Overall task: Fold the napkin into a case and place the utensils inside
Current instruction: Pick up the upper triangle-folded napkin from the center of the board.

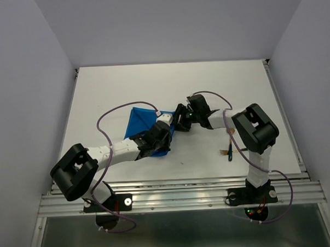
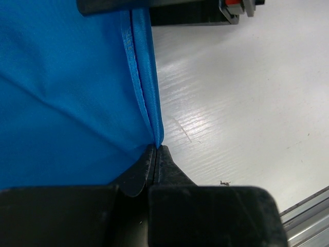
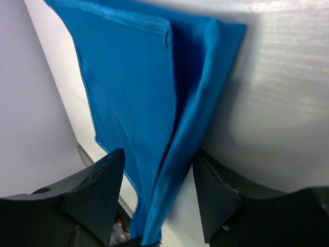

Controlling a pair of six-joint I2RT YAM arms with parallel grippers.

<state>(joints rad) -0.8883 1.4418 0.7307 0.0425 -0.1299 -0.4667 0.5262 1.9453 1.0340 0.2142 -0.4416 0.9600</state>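
The napkin [image 1: 140, 122] sits in the middle of the desk [image 1: 234, 87], partly folded and half lifted, with no case formed. The left gripper [image 2: 157, 149] has its jaws pinching the hemmed edge, and the right gripper [image 3: 159, 154] has its jaws spread around a hanging fold. The utensils [image 1: 228, 152] lie untouched at the near right, so folding and loading both remain; no writing is readable.

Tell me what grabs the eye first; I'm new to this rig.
The bright blue napkin stands peaked at centre. The left end effector is shut on its hemmed edge; the right end effector stands open around a fold. The utensils lie apart, further right, untouched.
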